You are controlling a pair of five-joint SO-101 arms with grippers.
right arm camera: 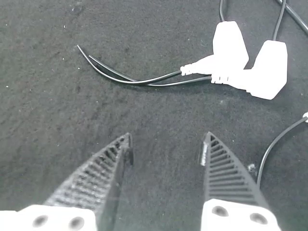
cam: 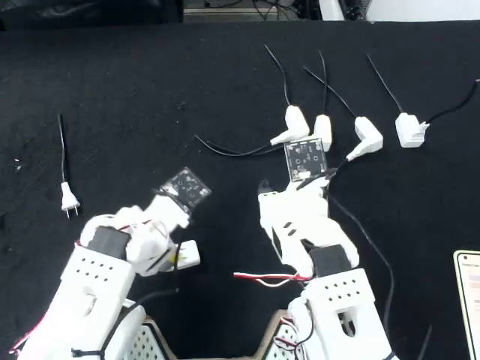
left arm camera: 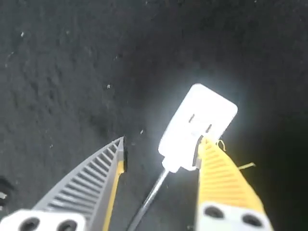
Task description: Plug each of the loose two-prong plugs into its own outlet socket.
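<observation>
Overhead, a white two-prong plug (cam: 68, 198) is lying left on the black worktop (cam: 150, 90). Left wrist: the left pincer (left arm camera: 161, 144) is standing apart, touching a white slotted outlet socket (left arm camera: 202, 113). Right wrist: the right pincer (right arm camera: 167, 139) is gaping above the worktop.

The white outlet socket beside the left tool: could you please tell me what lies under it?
The outlet socket lies slots up on the black cloth. Whatever is directly beneath its body is covered.
</observation>
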